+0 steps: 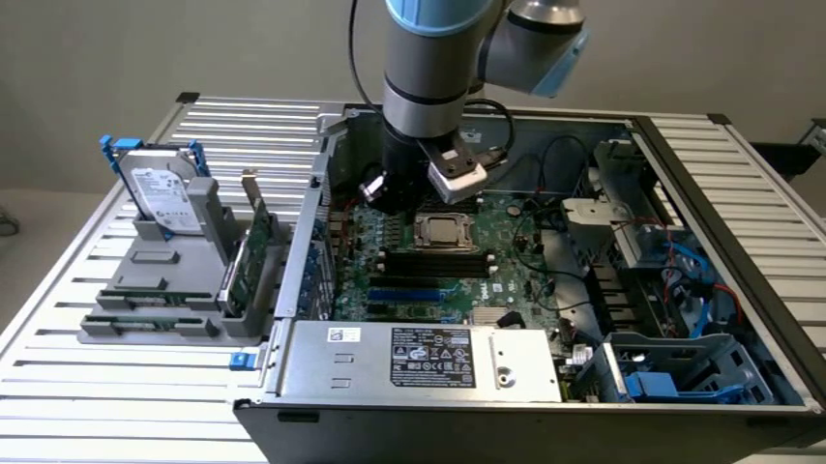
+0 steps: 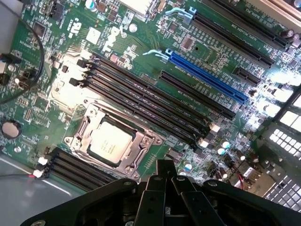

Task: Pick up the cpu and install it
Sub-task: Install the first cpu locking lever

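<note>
Cpu [image 2: 109,145], silvery square, seated in socket [image 2: 82,123]

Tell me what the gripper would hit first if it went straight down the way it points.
Probably the motherboard beside the CPU socket, judging by the gripper in the wrist view; depth is unclear.

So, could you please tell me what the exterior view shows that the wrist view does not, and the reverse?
Exterior view alone: the whole open computer case on a slatted table, a hard drive standing in a grey rack, and the power supply.

Wrist view alone: the blue slot and black memory slots close up, with the shut gripper above the board.

Both: the cpu lying in its metal-framed socket.
</note>
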